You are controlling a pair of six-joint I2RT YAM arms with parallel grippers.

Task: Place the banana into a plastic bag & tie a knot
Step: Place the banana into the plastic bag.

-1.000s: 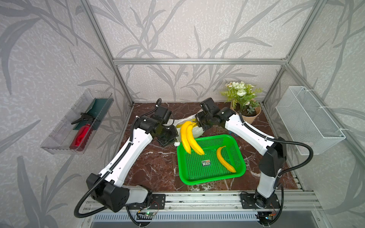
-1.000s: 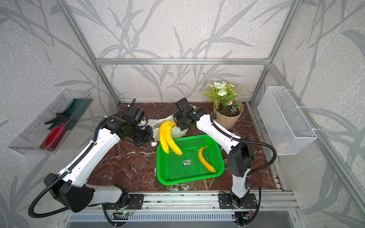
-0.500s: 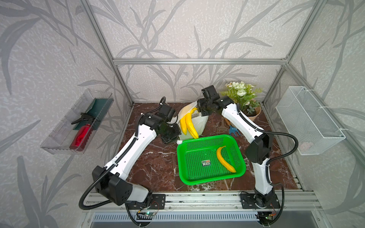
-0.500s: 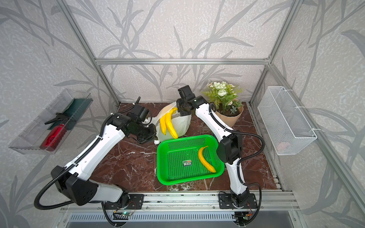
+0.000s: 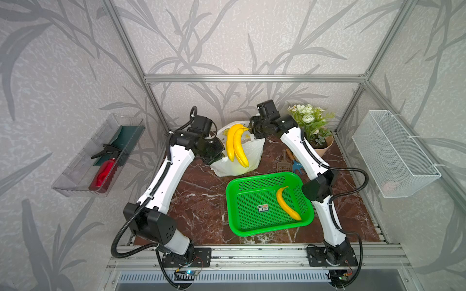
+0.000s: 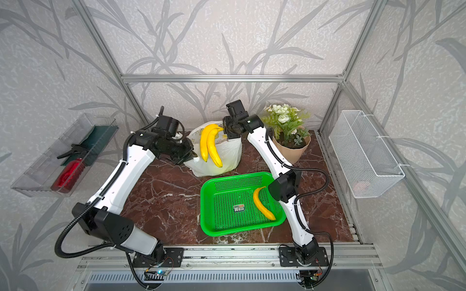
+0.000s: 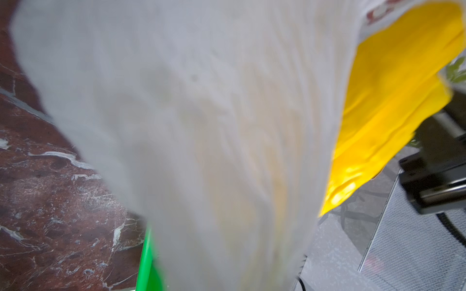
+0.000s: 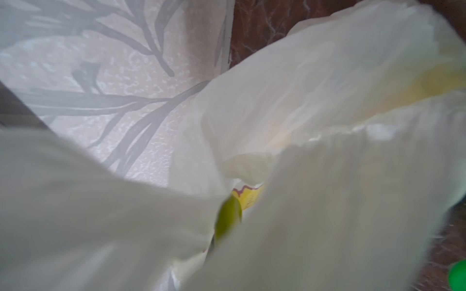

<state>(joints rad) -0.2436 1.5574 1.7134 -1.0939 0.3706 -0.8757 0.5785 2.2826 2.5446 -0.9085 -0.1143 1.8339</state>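
Observation:
Two joined yellow bananas (image 5: 235, 146) hang by their stem from my right gripper (image 5: 252, 129), which is shut on that stem. They dangle in front of the white plastic bag (image 5: 252, 158), which stands at the back of the marble table. I cannot tell whether their tips are inside it. My left gripper (image 5: 219, 156) is shut on the bag's left edge. In the left wrist view, bag film (image 7: 201, 126) hides the jaws, with banana (image 7: 390, 100) beside it. In the right wrist view, bag film (image 8: 327, 201) covers the jaws and only a greenish stem (image 8: 228, 219) peeks out. No knot shows.
A green perforated basket (image 5: 230, 201) in front of the bag holds a single banana (image 5: 287, 204). A potted flower (image 5: 319, 147) and small garden tools (image 5: 290, 162) stand at the back right. A tray with a red spray bottle (image 5: 103, 173) hangs on the left wall, a wire basket (image 5: 393, 153) on the right wall.
My right gripper has carried the two bananas from the basket's rear corner up and back to the bag. My left gripper has lifted the bag's edge and moved back with it.

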